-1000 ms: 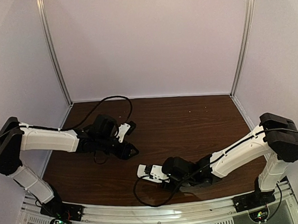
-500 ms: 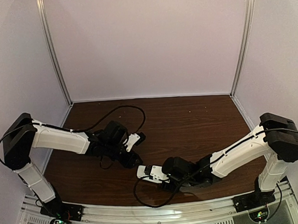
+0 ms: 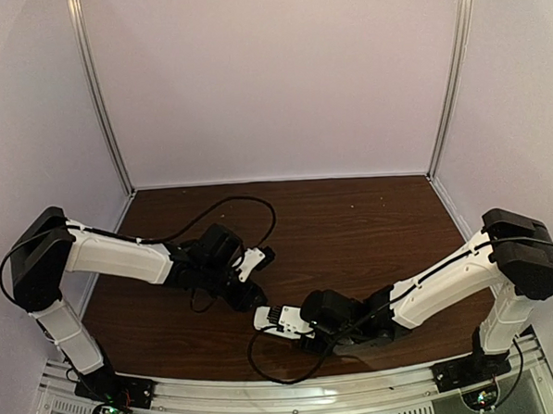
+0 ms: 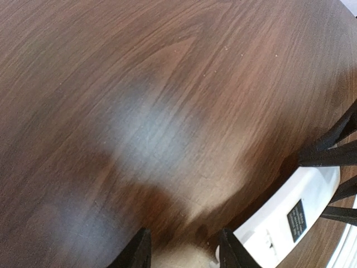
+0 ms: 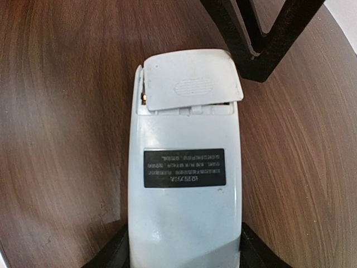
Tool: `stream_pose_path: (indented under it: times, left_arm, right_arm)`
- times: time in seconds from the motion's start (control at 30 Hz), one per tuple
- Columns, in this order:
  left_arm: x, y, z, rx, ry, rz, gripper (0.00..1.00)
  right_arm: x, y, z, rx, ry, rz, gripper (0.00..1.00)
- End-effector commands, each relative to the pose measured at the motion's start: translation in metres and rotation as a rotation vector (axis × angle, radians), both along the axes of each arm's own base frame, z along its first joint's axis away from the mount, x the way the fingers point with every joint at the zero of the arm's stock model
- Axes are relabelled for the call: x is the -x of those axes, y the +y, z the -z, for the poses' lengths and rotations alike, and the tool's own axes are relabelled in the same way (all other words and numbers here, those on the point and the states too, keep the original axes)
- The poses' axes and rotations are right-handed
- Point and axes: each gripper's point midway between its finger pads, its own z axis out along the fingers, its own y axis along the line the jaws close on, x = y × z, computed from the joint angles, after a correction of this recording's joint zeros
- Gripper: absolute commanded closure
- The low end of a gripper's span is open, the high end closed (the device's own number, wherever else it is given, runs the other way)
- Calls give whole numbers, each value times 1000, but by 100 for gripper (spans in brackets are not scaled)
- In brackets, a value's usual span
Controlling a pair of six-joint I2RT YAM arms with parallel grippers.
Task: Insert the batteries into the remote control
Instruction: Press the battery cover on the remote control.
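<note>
The white remote control [image 5: 184, 184] lies back up on the table, black label showing, with my right gripper [image 5: 184, 248] shut on its near end. A loose white battery cover [image 5: 192, 78] sits askew over the recess. A small gold glint [image 5: 144, 98] shows under its left edge. The batteries are otherwise hidden. From above, my left gripper [image 3: 253, 284] hovers at the remote's [image 3: 275, 317] far end. Its black fingers [image 5: 252, 62] stand against the cover's right corner. In the left wrist view its jaws [image 4: 184, 252] stand apart, with only a pale blur between them.
Dark wood table [image 3: 370, 221] inside pale walls with metal corner posts. A black cable [image 3: 248, 204] loops over the table behind the left arm. The right arm [image 3: 429, 287] stretches low across the front right.
The left arm has shifted slightly and come down near the remote's far end, and its jaws have narrowed a little. The right arm and remote have not moved.
</note>
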Motion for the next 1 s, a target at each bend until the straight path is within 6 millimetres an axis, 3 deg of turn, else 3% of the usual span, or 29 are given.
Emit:
stream_pose_path:
  times: [0.0, 0.7, 0.97]
  left_arm:
    - [2, -14, -10, 19, -41, 48, 58]
    - [20, -11, -4, -6, -40, 79, 59]
    - [17, -8, -3, -22, -55, 65, 57]
  right_arm:
    - [8, -5, 4, 20, 19, -23, 100]
    - [6, -6, 2, 6, 13, -6, 100]
    - [6, -7, 2, 5, 12, -4, 100]
